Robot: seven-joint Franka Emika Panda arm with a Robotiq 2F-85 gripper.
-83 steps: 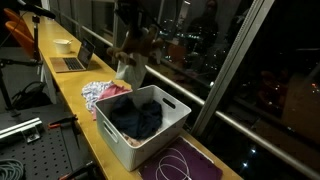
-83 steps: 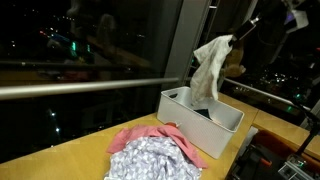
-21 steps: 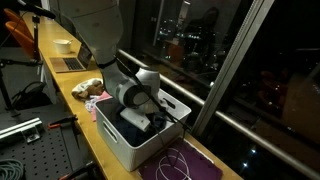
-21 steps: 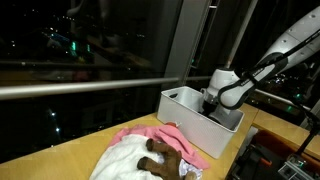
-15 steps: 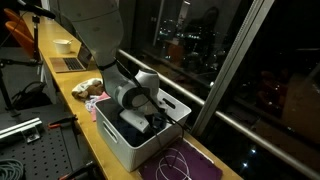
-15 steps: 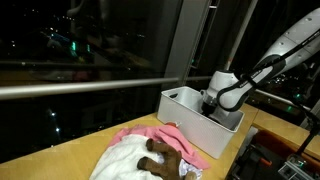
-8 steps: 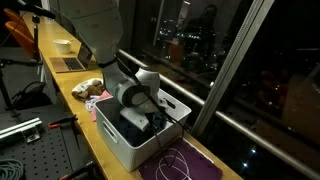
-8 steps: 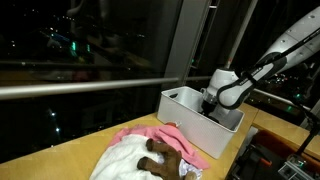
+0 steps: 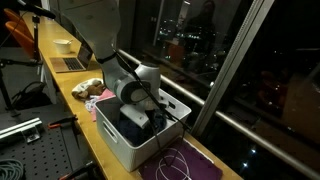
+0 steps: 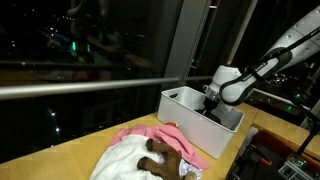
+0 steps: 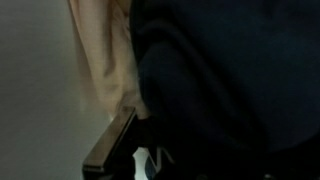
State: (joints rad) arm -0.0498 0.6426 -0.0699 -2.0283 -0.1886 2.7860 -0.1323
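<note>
One tool (image 9: pixel 152 117) presses dark clothing (image 11: pixel 225 80) inside the bin (image 9: pixel 118 146); grip state unclear.

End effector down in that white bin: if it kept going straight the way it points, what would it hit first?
Most likely the dark clothing in the white bin: the wrist view shows it just ahead of the end effector, a pale cloth beside it. Depth is unclear.

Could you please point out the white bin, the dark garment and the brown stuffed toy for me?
white bin (image 9: pixel 113 143), in an exterior view, on its near side wall.
dark garment (image 11: pixel 220 70), in the wrist view, on its middle folds.
brown stuffed toy (image 10: pixel 160 153), in an exterior view, on its body.
</note>
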